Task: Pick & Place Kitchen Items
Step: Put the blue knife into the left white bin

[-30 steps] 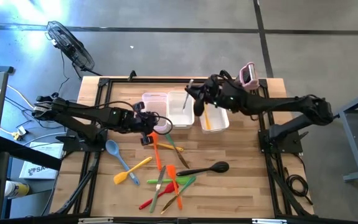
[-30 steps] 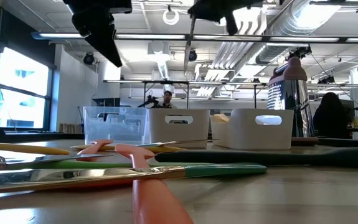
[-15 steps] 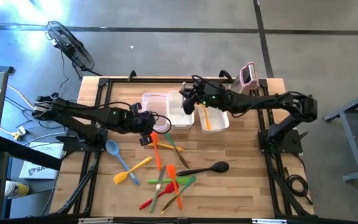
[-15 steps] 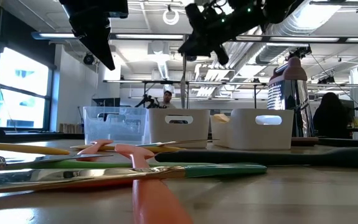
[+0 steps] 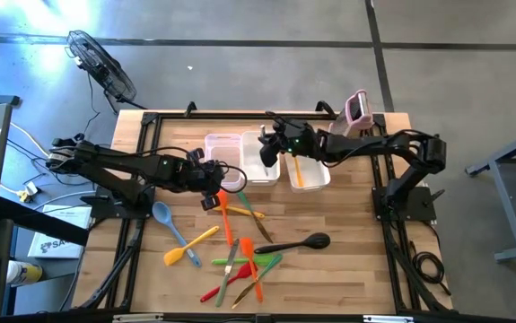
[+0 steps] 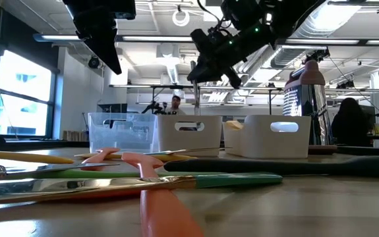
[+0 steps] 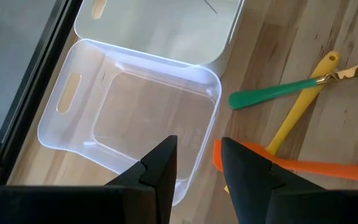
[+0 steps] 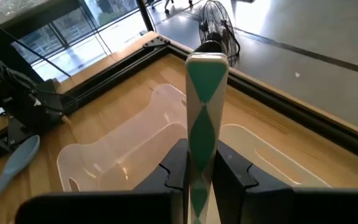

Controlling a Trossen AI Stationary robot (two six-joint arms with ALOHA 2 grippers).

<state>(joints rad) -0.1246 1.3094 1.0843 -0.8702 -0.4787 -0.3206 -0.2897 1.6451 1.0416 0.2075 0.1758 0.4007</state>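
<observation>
Already you have one yellow utensil (image 5: 298,172) lying in the right tub (image 5: 319,176), and your right gripper (image 5: 268,149) hangs above the middle tub (image 5: 259,166), clamped on a green-and-white checked utensil (image 8: 202,134) that points down toward it. Most of the job is left, by my reckoning: about ten utensils lie loose on the surface (image 5: 347,260), among them the blue spoon (image 5: 161,213) and the black spoon (image 5: 307,240). Your left gripper (image 5: 211,193) waits near the left tub (image 5: 223,143), over the pile's orange spatula (image 7: 303,168), fingers apart and holding nothing. Only the right wrist view shows you the checked pattern and the grip; the low view shows just a thin rod dropping toward the tubs, while the high view barely shows it.
</observation>
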